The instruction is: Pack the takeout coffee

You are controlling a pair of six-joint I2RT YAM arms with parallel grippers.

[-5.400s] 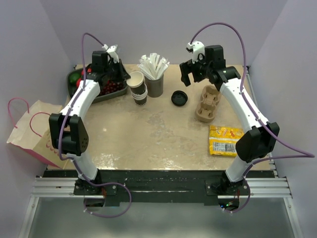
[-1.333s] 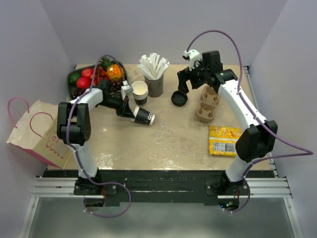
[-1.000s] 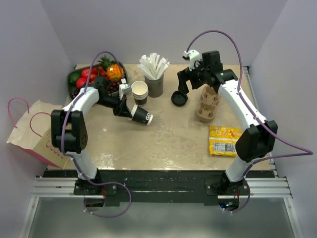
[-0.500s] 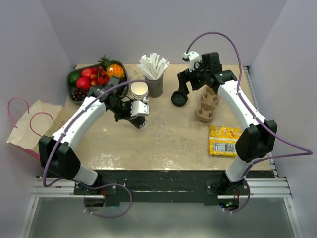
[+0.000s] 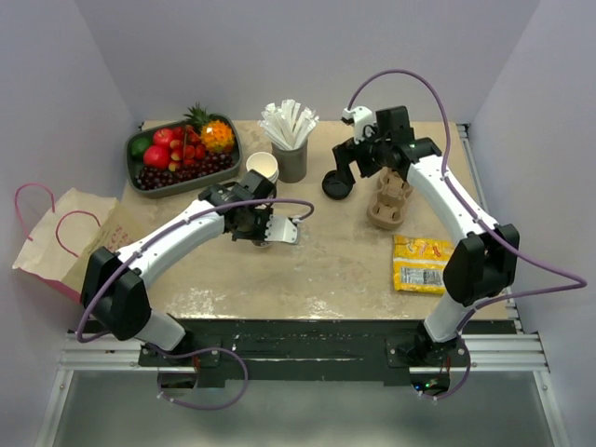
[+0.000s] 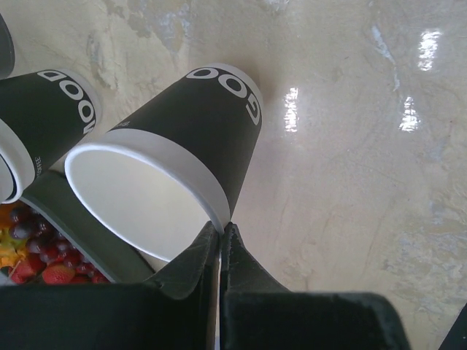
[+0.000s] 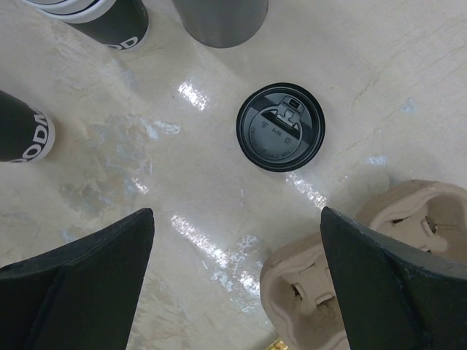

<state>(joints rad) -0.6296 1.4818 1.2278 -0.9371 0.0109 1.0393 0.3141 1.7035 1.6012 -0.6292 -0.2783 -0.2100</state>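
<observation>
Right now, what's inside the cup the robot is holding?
Nothing shows: the cup in the left gripper has a bare white inside, no coffee. Its very bottom is hidden behind the cup's own side wall.

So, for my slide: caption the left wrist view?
Left gripper pinching the rim of a lidless dark paper cup, stacked cups beside it.

Top external: fixed high behind the arm bases, facing down and forward, far enough back to take in the whole table (image 5: 317,279) up to the rear wall. Left wrist: mounted just behind the left gripper (image 6: 221,232), looking along it at very close range onto the dark paper cup (image 6: 182,146), with the cup stack (image 6: 40,124) at the left edge. Right wrist: higher, facing almost straight down through the wide-set right gripper (image 7: 237,215) onto the black lid (image 7: 280,127) and cardboard cup carrier (image 7: 357,240), both shared with the top view; the stack shows in all three.
</observation>
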